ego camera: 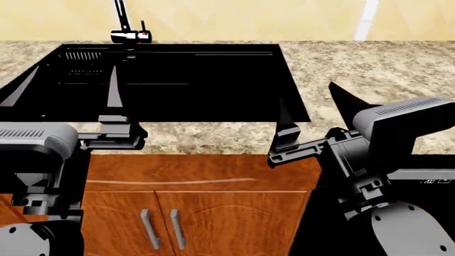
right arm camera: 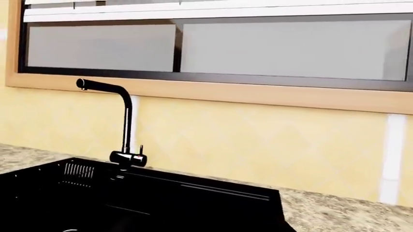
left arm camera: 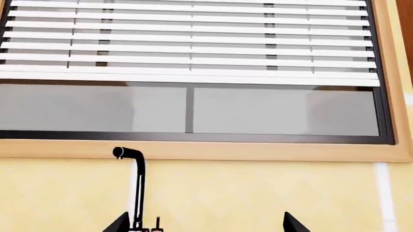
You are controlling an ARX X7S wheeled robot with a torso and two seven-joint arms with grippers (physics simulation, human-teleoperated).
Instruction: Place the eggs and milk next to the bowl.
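Our left gripper (ego camera: 67, 88) has its fingers spread over the black sink (ego camera: 170, 80), holding nothing. Our right gripper (ego camera: 313, 106) is spread too, above the counter (ego camera: 376, 64) edge. A faucet (ego camera: 128, 32) stands behind. We see no eggs, milk or bowl.

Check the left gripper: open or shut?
Open. In the head view the left gripper holds its two fingers wide apart over the sink, nothing between them.

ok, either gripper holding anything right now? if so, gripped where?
Nothing held. The left gripper and right gripper are both open and empty over the sink.
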